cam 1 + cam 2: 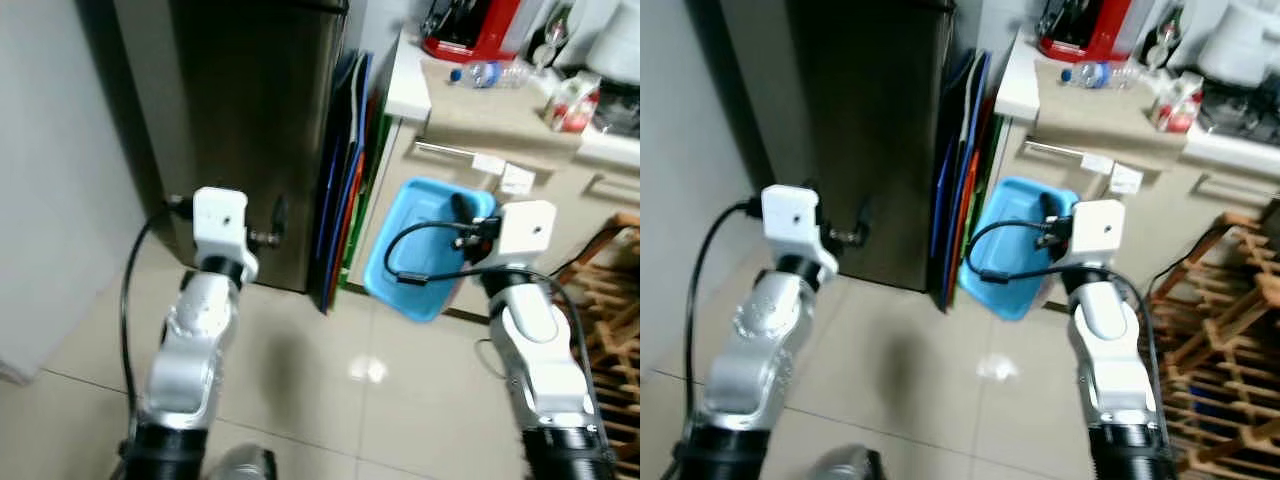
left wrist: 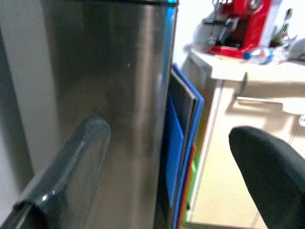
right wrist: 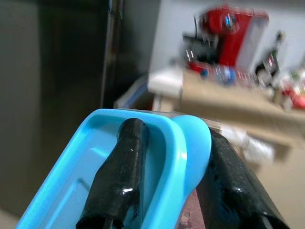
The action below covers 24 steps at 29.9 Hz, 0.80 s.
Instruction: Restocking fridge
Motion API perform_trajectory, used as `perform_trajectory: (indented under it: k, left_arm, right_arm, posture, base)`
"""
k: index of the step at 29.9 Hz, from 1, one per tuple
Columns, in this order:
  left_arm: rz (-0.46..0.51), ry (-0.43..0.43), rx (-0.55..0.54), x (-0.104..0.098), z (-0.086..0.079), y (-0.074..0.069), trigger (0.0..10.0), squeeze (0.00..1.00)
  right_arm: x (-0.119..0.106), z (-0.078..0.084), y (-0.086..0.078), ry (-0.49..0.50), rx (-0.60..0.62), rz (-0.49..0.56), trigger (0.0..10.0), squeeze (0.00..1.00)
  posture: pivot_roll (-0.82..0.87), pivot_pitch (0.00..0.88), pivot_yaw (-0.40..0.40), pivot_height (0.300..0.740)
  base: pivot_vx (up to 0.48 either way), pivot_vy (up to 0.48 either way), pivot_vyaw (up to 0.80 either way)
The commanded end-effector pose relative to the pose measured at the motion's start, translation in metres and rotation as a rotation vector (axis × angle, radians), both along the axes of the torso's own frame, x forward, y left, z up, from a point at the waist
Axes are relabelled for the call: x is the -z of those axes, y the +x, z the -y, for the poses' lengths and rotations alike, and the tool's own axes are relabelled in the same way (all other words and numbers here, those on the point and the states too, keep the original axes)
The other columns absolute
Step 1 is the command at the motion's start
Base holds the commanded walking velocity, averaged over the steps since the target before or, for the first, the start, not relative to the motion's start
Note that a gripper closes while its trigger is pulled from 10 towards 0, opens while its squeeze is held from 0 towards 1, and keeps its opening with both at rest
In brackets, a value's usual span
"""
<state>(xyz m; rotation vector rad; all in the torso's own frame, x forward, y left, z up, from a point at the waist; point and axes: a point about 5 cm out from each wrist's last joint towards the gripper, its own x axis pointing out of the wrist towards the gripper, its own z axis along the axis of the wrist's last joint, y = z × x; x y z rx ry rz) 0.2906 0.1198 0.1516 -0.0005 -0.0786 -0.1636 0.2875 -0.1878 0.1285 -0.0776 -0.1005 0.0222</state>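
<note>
Kitchen, glossy beige tile floor (image 1: 330, 400), blurred in places. Both silver arms raised in front, near the bottom of the head views.

Right pincer (image 3: 178, 157) clamped on the rim of a blue tray (image 1: 420, 250): one black finger (image 3: 119, 176) inside the tray, the other behind its edge. Tray held tilted, well above the floor, in front of the cabinet (image 1: 440, 160). Black cable (image 1: 420, 270) looped across the tray face from the right wrist.

Left pincer (image 2: 167, 171) spread wide, holding nothing, fingers (image 2: 66, 176) pointed at the stainless fridge (image 1: 250, 130). Close to the fridge front; contact impossible to tell. Fridge door shut.

Just beside the fridge, between it and the cabinet: stack of flat boards (image 1: 345, 170) standing on edge, blue, orange and green edges showing.

Right of the arms, wooden rack (image 1: 1225, 330) on the floor.

Farther back, table (image 1: 500, 110) with a pale top above the cabinet, metal handle (image 1: 450, 150) under its edge, two white tags (image 1: 505, 172) on the cabinet front. On the table: plastic water bottle (image 1: 485, 73) lying on its side, red coffee machine (image 1: 475, 25) behind it, small red-and-white package (image 1: 570, 105) to the right. Remaining items at the back too blurred to name
</note>
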Motion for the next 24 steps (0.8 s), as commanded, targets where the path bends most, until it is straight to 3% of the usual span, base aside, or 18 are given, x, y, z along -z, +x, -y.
perform_trajectory:
  k: [1, 13, 24]
  left_arm:
    - [-0.009, -0.001, 0.009, 0.0019, 0.0018, 0.001, 10.0, 0.0]
    - [-0.016, -0.015, 0.04, 0.0041, 0.0023, 0.0048, 10.0, 0.0]
    - [0.008, -0.018, 0.061, 0.0054, 0.0013, -0.0035, 10.0, 0.0]
  right_arm:
    - [-0.0108, 0.0063, 0.0019, -0.004, 0.026, 0.053, 0.0, 0.2]
    - [-0.0124, 0.0065, -0.0018, -0.004, 0.05, 0.067, 0.0, 0.2]
    - [-0.0074, 0.0007, 0.0004, 0.003, 0.015, 0.036, 0.0, 0.2]
  posture:
    - [-0.03, 0.036, -0.071, 0.74]
    - [-0.07, 0.049, -0.035, 0.74]
    - [-0.04, 0.055, -0.104, 0.74]
  base:
    - [0.0, -0.48, 0.0]
    - [0.0, -0.471, 0.0]
    - [0.0, -0.47, 0.0]
